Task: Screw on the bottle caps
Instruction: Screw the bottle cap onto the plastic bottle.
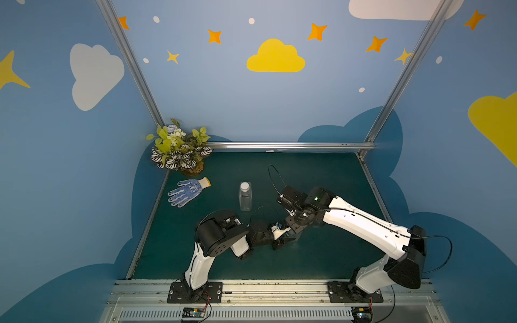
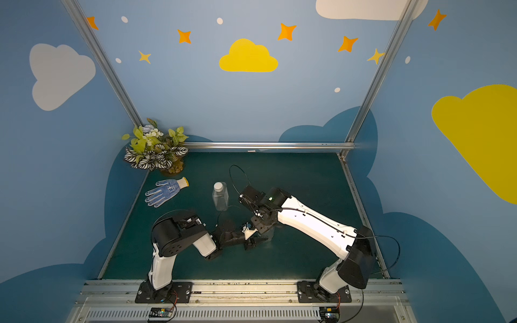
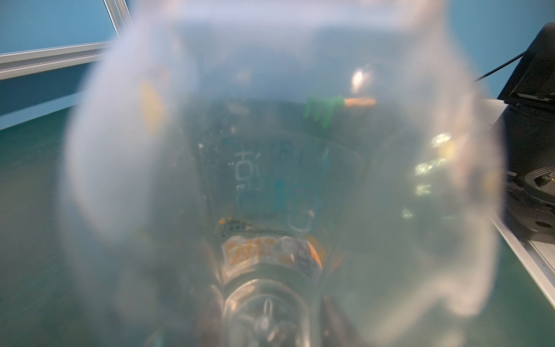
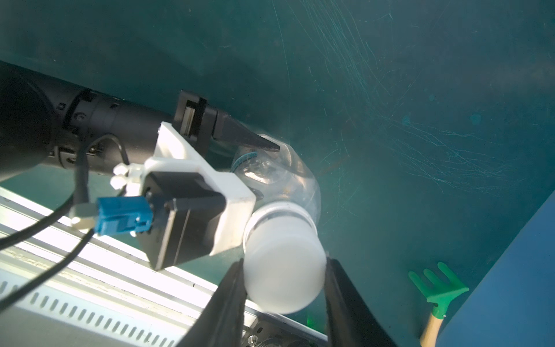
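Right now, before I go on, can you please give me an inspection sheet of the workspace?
Surface: green mat, scratched.
Job's things: rectangular bottle upright, capped; round bottle with white cap on its neck.
Clutter: glove, toy rake.
Hands: left hand holds round bottle; right hand grips white cap.
Cables: black cable loose beside left hand.
Surroundings: plant, blue walls.
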Controlling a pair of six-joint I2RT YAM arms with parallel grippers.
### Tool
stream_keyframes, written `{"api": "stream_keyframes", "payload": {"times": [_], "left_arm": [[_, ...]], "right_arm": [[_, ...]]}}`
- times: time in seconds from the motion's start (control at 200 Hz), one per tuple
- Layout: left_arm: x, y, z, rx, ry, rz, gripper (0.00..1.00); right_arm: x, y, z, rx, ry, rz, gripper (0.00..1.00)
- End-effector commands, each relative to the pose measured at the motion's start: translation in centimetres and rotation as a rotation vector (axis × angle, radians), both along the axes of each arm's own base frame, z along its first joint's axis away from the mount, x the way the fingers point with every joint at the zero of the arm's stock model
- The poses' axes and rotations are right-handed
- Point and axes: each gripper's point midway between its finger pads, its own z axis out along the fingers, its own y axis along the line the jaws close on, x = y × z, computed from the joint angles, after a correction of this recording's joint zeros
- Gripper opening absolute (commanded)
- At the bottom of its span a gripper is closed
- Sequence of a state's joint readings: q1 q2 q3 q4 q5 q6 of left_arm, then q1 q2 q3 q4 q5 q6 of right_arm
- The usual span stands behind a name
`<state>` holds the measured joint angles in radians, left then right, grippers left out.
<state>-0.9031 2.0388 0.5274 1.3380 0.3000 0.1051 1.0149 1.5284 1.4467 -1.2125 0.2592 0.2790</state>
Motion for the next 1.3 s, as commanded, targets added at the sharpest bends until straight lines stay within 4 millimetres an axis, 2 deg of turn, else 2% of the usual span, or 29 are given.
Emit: {"api": "stream_keyframes", "payload": {"times": [0.0, 0.24, 0.531, 0.961, 1.292], "left_arm": [[0.1, -0.3, -0.1, 0.012, 0.014, -0.008, 0.47], [0.1, -0.2, -0.1, 0.012, 0.011, -0.007, 0.47], [0.2, -0.3, 0.0, 0.014, 0.011, -0.007, 0.48], [0.3, -0.4, 0.0, 0.019, 0.008, -0.006, 0.48], [0.2, -0.3, -0.2, 0.024, 0.007, -0.007, 0.48]], "right_arm": [[-0.6, 0.4, -0.1, 0.014, 0.004, 0.029, 0.22], [-0.2, 0.3, 0.4, 0.025, -0.027, 0.022, 0.22], [-0.3, 0.3, 0.8, 0.053, -0.042, 0.017, 0.32], [-0.6, 0.5, 0.7, 0.074, -0.04, 0.02, 0.34], [0.1, -0.9, 0.9, 0.022, -0.09, -0.02, 0.3]]}}
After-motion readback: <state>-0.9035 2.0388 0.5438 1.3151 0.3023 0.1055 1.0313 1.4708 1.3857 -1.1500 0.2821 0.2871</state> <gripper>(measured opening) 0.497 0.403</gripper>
